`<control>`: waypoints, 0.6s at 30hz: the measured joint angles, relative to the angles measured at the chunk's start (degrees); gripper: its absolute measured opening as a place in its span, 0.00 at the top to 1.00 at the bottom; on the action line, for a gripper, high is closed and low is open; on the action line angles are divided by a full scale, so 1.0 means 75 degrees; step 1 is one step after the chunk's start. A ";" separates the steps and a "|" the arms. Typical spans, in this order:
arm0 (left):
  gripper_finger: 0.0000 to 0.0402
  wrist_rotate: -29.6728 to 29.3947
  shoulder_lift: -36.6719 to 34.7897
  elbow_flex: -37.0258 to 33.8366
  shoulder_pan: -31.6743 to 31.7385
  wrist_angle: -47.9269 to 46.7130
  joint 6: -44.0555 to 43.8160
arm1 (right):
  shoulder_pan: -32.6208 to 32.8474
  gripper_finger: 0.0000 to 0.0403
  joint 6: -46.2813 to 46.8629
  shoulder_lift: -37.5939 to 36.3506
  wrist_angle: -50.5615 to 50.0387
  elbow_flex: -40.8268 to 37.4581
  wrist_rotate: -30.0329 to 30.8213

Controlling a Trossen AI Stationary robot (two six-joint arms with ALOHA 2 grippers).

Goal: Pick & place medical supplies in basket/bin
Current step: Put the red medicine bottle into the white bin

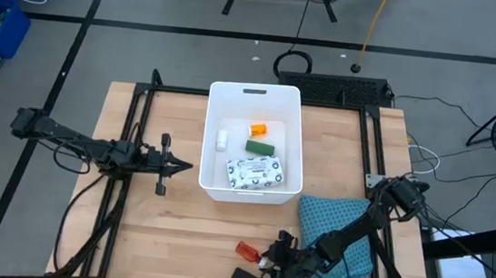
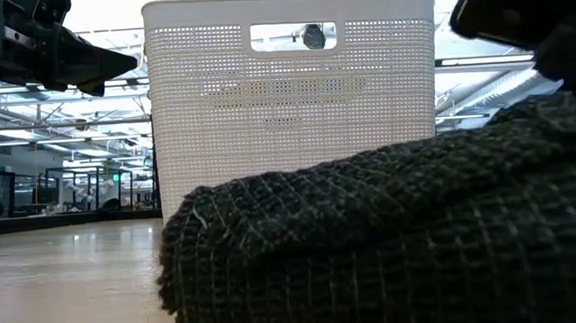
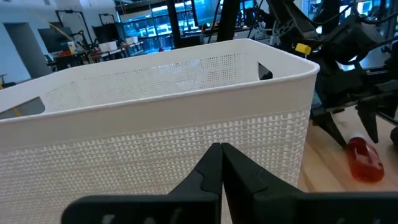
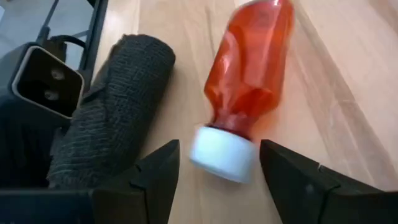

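The white tub (image 1: 297, 103) stands mid-table and holds the printed packet (image 1: 252, 171), the green oblong (image 1: 259, 146), the orange vial (image 1: 258, 129) and the small white cylinder (image 1: 222, 138). Near the table's near edge the red tube (image 4: 249, 74) lies on the wood with its white cap (image 4: 222, 152) pointing at my right gripper (image 4: 217, 163). That gripper is open, one finger on each side of the cap, touching nothing. The black oblong (image 4: 115, 106) lies beside the tube. My left gripper (image 1: 186, 165) is shut and hovers left of the tub.
The teal checked cloth (image 1: 335, 225) lies crumpled under my right arm, right of the tub. In the low view the black oblong (image 2: 393, 245) fills the foreground in front of the tub (image 2: 294, 91). Bare wood lies left of the tub.
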 joint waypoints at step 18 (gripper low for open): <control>0.98 0.0000 -0.0002 0.0000 0.0001 -0.0003 0.0013 | -0.0214 0.59 -0.0211 -0.0050 -0.0137 0.0000 -0.0024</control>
